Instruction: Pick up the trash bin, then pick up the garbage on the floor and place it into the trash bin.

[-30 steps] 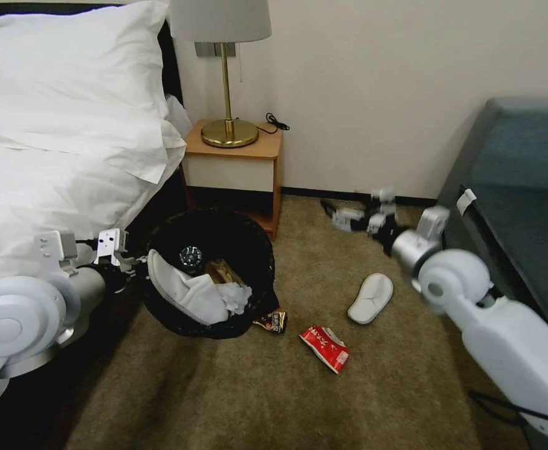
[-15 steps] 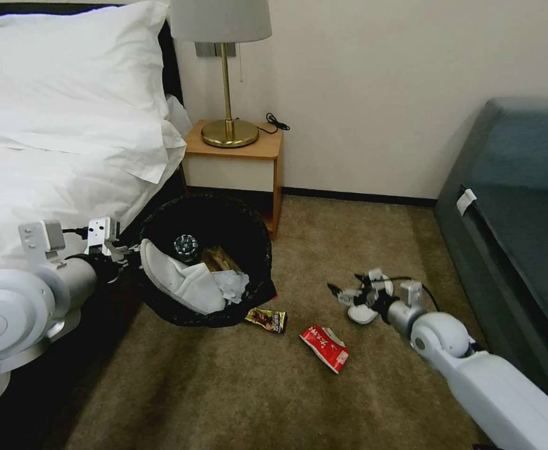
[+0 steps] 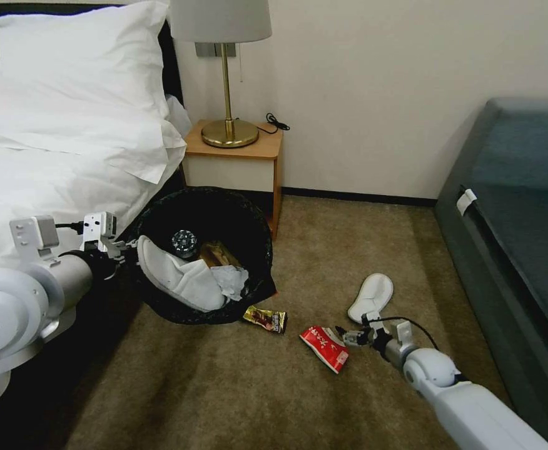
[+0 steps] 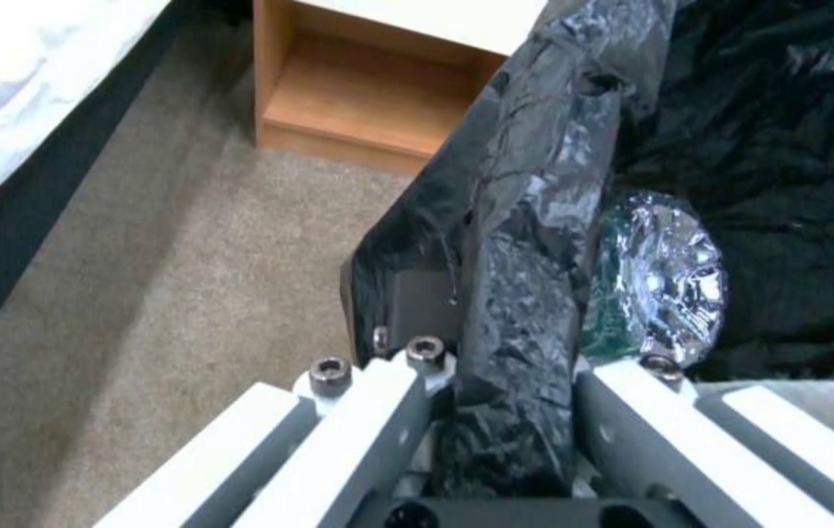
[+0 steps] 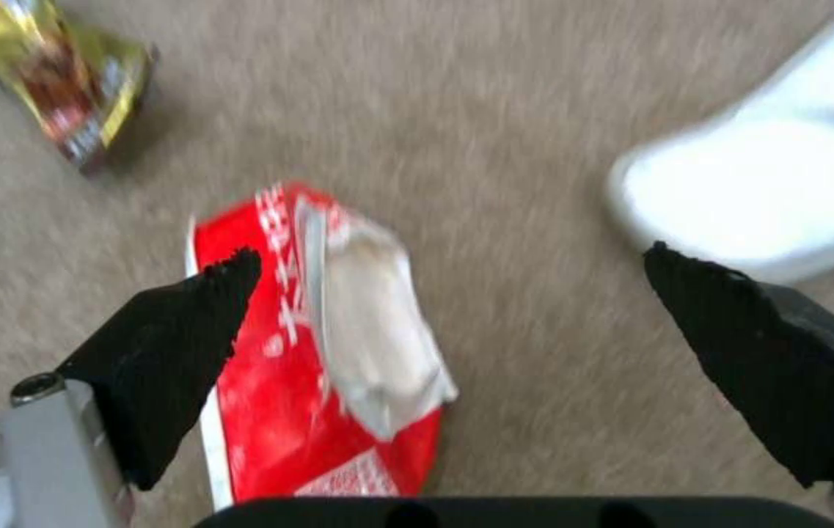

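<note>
The left tool (image 4: 495, 411) is clamped on the rim of the round trash bin lined with crinkly glossy black plastic (image 3: 206, 262), holding it off the beige-brown carpet floor (image 3: 299, 387) beside the bed. The right tool (image 5: 456, 293), fingers spread wide and empty, hovers low over a flat red-and-white wrapper (image 3: 324, 347). It looks light, thin and limp, probably slick; pinching a raised edge seems best. Its white print is too blurred to read. A white slipper (image 3: 371, 297) lies near

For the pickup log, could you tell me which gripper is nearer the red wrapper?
Right. The right gripper hangs open just beside the red wrapper; the left gripper clamps the trash bin rim.
</note>
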